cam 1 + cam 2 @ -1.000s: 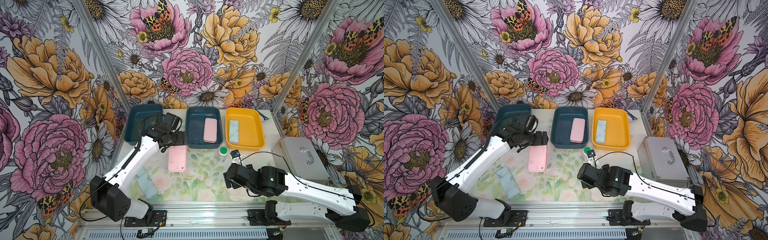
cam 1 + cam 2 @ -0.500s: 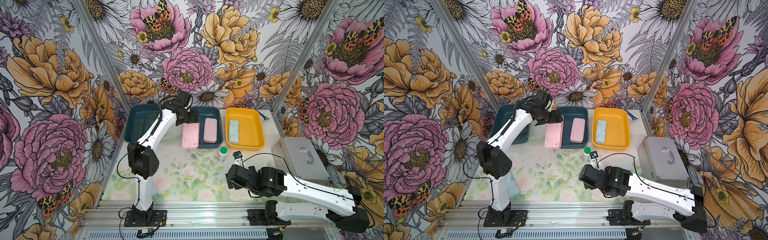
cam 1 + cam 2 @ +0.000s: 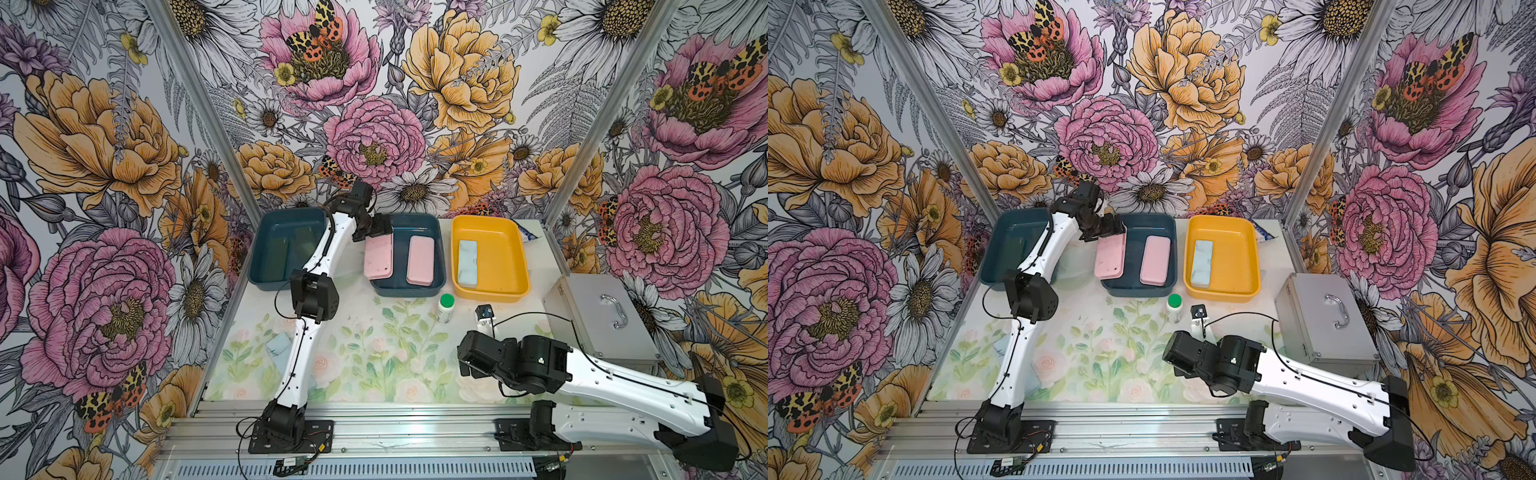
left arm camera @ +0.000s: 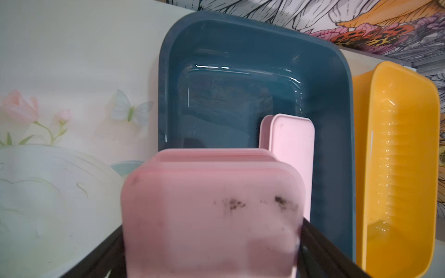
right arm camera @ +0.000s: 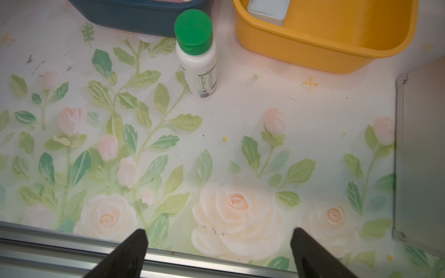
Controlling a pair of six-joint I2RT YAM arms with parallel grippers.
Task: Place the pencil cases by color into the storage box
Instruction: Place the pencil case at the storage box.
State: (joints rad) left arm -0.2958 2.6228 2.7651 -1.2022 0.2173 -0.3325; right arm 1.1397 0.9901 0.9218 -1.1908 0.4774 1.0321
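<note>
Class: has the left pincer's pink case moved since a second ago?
Yes: the held pink case went from above the mat to the middle blue bin.

Robot lab cell: left arm (image 3: 299,361) & right arm (image 3: 623,386) on alu rail (image 3: 395,432) at 6 o'clock, floral-print walls (image 3: 374,124) (staged backdrop).

Left claw (image 3: 377,235) laden, right claw (image 5: 219,237) wide.

Blue case (image 3: 277,348) half behind left arm (image 3: 297,365)
</note>
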